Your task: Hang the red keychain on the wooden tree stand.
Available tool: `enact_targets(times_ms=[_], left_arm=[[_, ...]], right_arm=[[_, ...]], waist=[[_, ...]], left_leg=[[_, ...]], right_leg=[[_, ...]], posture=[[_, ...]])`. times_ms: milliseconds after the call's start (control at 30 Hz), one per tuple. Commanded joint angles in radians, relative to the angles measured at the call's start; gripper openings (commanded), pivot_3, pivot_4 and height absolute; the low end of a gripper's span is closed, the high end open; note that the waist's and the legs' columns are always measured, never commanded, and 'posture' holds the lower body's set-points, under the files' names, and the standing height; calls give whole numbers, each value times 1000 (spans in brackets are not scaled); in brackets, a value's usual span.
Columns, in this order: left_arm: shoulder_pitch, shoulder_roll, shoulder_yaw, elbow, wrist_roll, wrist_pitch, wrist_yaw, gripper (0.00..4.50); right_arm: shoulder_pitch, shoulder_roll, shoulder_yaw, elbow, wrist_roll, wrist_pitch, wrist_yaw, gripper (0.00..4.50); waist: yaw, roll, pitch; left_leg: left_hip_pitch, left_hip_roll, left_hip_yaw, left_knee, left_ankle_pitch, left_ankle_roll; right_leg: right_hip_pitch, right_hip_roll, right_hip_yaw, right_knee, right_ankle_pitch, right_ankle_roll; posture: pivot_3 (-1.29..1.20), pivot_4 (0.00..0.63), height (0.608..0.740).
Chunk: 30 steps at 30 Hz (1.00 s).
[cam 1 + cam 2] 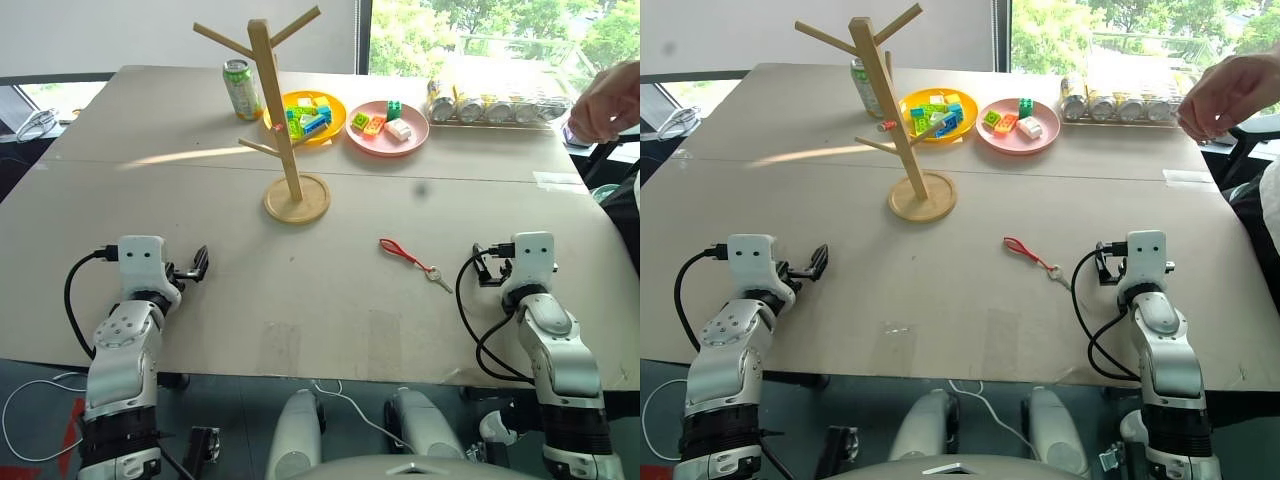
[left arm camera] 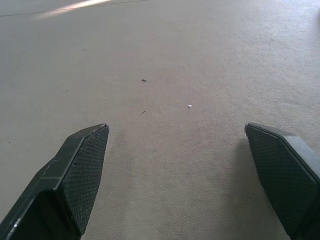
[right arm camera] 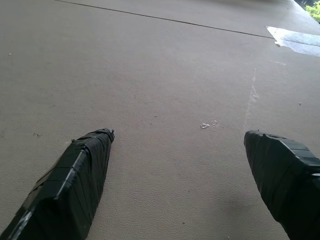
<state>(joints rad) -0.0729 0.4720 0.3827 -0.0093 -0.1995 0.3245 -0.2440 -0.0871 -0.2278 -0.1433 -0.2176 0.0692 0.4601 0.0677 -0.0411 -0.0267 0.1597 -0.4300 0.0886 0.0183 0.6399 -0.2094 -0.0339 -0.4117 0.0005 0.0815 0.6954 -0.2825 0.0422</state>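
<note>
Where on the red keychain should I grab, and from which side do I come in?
Probably pinch the cord of the red keychain midway, coming straight down with the open right gripper, the nearer one. It lies flat on the table, loop toward the wooden tree stand, key toward the robot. A mid-cord grip leaves the loop free for a peg.

Table [image 1: 330, 290]: matt beige top, fine leathery grain, faint seam across far half, pale tape patch at right edge.
Wooden tree stand [image 1: 283, 120]: light bare wood, smooth, satin sheen on round base.
Red keychain [image 1: 405, 257]: thin red cord, small silvery metal piece at near end.
Drink can [image 1: 241, 88]: glossy metal, green print.
Yellow plate [image 1: 335, 110], pink plate [image 1: 415, 132]: smooth plastic, holding glossy plastic bricks.
Left gripper: black finger pads, cross-hatched texture, matt. Right gripper: fingers wrapped in wrinkled black tape.
</note>
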Motion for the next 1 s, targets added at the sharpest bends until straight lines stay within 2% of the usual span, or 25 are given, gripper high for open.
enact_targets(times_ms=[33,367,500,700,833,1000], left_arm=[[13,7,15,-6,0,-3,1,4474],[24,1,17,-23,-7,0,2,4474],[21,44,12,-38,-24,9,-63,4474],[-31,187,13,-154,-204,158,-308,4474],[-97,346,-51,-326,-396,331,-537,4474],[-186,446,-190,-466,-487,403,-689,4474]], right_arm=[[-8,-8,-13,-30,-3,-6,-1,4500],[-20,-22,-11,-28,-4,-1,12,4500],[-37,-76,-4,-49,19,26,88,4500],[-127,-243,7,-98,164,179,335,4500],[-225,-381,55,-141,318,340,561,4500],[-320,-434,175,-135,354,396,663,4500]], waist=[[0,0,0],[0,0,0],[0,0,0],[0,0,1],[2,-2,3],[-2,-2,4]], left_leg=[[0,0,0,0,0,0],[0,0,0,0,0,0],[0,0,0,0,0,0],[-1,0,0,0,0,0],[-1,0,0,0,0,0],[-1,0,0,-2,0,0]], right_leg=[[0,0,0,0,0,0],[0,0,0,0,0,0],[0,0,0,0,0,0],[0,0,0,0,0,0],[0,0,-1,-1,0,0],[0,0,0,-3,0,0]], posture=[[0,150,733],[0,150,733],[0,150,733],[0,150,733],[0,150,733],[0,150,733]])
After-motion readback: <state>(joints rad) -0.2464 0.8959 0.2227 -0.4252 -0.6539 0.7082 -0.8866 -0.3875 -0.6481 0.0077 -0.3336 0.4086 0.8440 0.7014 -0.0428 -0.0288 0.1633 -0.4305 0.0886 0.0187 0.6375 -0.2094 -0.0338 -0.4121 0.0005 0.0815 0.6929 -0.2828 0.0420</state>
